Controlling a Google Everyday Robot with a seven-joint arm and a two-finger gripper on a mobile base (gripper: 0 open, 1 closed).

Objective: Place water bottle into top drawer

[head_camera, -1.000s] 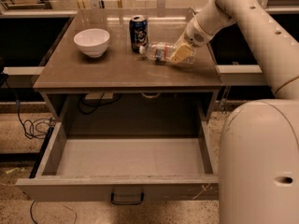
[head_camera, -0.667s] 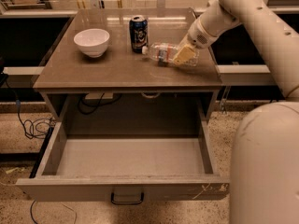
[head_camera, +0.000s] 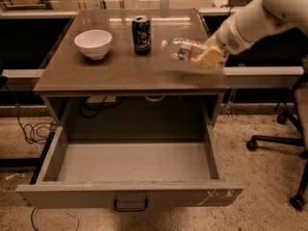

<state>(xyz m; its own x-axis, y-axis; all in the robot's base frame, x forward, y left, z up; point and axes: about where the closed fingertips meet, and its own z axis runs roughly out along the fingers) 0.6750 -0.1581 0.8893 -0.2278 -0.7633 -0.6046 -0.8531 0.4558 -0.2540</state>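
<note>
- Change since the earlier frame: the water bottle [head_camera: 183,49] sat closer to the can [head_camera: 141,28] and low on the table [head_camera: 120,73]. It now sits further right and appears raised off the surface. The robot's pale body has left the lower right of the view.
- Nearest: the top drawer [head_camera: 72,194] is pulled fully out. The front panel is flat grey-brown, with a dark metal loop handle [head_camera: 130,206] at centre and white scratch marks [head_camera: 216,195] toward its right end.
- Drawer interior: a wide, shallow tray with a smooth, bare floor and straight side walls, open from above.
- Floor [head_camera: 250,177]: speckled stone. Cables [head_camera: 29,131] lie to the left and an office chair base [head_camera: 284,138] stands to the right.
- Table: the glossy brown top has a square front edge directly above the drawer's rear part.
- Water bottle: clear ribbed plastic with a red-and-blue label band. It lies near horizontal over the table's right front area, with the white cap pointing left toward the can.
- Gripper [head_camera: 208,57]: positioned at the table's right edge on a white arm. The jaws pinch the bottle's base end.
- Further back: the dark blue cylindrical can stands upright, well apart from a round white bowl [head_camera: 93,43] to its left.
</note>
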